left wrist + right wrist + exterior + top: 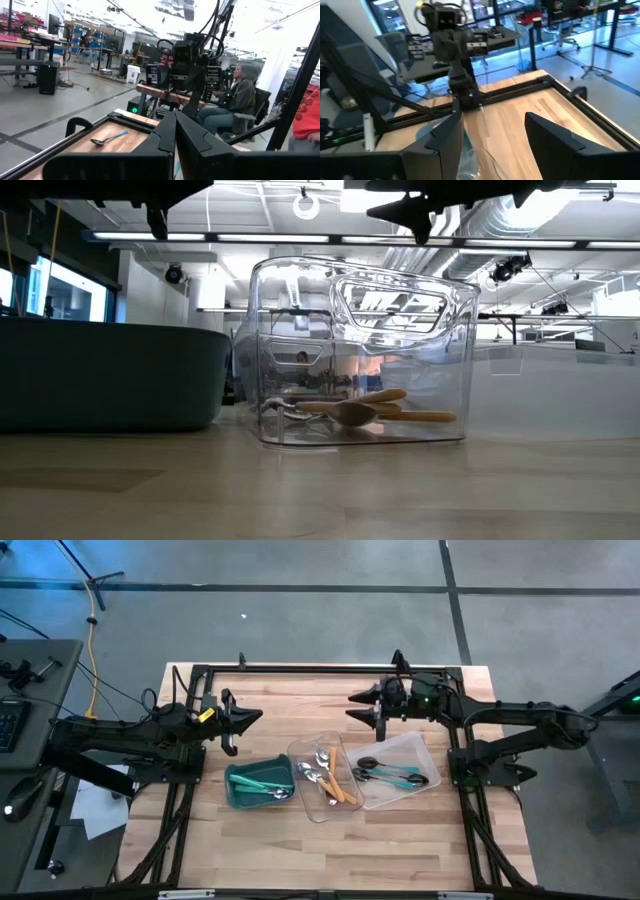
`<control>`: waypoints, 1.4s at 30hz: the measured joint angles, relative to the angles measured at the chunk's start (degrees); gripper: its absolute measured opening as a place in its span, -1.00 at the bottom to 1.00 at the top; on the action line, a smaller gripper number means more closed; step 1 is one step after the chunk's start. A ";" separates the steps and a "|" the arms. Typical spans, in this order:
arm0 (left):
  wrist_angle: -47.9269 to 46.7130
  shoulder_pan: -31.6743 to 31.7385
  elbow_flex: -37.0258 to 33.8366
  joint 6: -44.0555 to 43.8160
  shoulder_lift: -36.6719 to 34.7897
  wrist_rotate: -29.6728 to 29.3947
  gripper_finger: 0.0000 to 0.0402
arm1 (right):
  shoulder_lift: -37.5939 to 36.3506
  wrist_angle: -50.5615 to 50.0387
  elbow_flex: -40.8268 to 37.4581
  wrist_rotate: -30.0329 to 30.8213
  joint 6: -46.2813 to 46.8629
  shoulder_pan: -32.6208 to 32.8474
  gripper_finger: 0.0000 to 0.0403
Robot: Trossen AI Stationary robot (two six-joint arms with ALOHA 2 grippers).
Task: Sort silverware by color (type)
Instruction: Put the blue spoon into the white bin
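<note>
Spoons (325, 778): light, stiff, slick; best pinched mid-handle.
Left gripper (243, 720): clenched, empty.
Right gripper (362, 706): released, empty.

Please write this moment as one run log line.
left gripper: shut, raised behind teal rectangular bin | right gripper: open, empty, raised behind clear plastic trays | orange-handled spoons: in middle tray
</note>
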 joint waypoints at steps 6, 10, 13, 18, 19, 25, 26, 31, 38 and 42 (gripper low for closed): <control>-0.04 0.00 0.00 0.00 0.00 -0.02 -1.00 | 1.66 5.61 -1.42 -1.17 -0.32 -0.25 -0.02; -0.07 0.00 -0.01 -0.03 -0.02 -0.03 -1.00 | 3.52 16.91 -7.32 -1.46 4.74 -0.27 -0.02; -0.08 0.00 -0.01 -0.02 -0.02 -0.03 -1.00 | 3.74 22.86 -11.40 -1.43 8.47 -0.42 -0.02; -0.38 0.00 -0.01 0.00 0.00 -0.04 -1.00 | 3.67 26.03 -13.33 -2.57 10.69 -0.51 -0.02; -0.58 0.00 0.00 -0.01 0.00 -0.03 -1.00 | 3.67 26.11 -13.33 -2.90 10.66 -0.49 -0.02; -2.04 0.02 -0.02 0.55 0.02 1.01 -1.00 | 3.67 25.98 -13.33 -4.40 9.19 -0.49 -0.12; -2.01 0.01 -0.02 1.15 0.02 1.74 -1.00 | 3.67 25.94 -13.33 -4.40 9.18 -0.49 -0.17; -2.03 0.00 -0.02 2.01 0.02 2.36 -1.00 | 3.67 25.92 -13.33 -4.40 9.08 -0.49 -0.59; -2.92 0.00 -0.02 2.96 0.04 2.42 -1.00 | 3.67 25.92 -13.33 -5.06 9.08 -0.49 -0.90; -2.97 0.00 -0.02 2.93 0.04 3.56 -1.00 | 3.67 25.91 -13.33 -5.27 8.14 -0.49 -0.98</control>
